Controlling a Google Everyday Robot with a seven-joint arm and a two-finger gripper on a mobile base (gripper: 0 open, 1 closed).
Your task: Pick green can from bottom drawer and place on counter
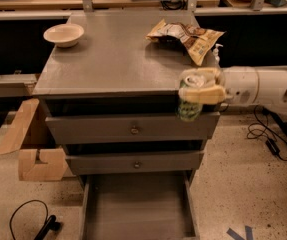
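The green can (189, 105) hangs upright in my gripper (201, 88), its silver lid up between the pale yellow fingers (206, 94). My gripper is shut on the can and holds it in the air against the front right edge of the grey counter (118, 54), with the lid above the counter top. My white arm (263, 86) comes in from the right. The bottom drawer (139, 209) is pulled out below, with a bare grey floor.
A pale bowl (63, 34) stands at the counter's back left. A crumpled snack bag (185, 36) lies at its back right, just behind the gripper. Two closed drawer fronts with knobs (133, 130) sit under the counter. A cardboard box (30, 149) stands on the floor at the left.
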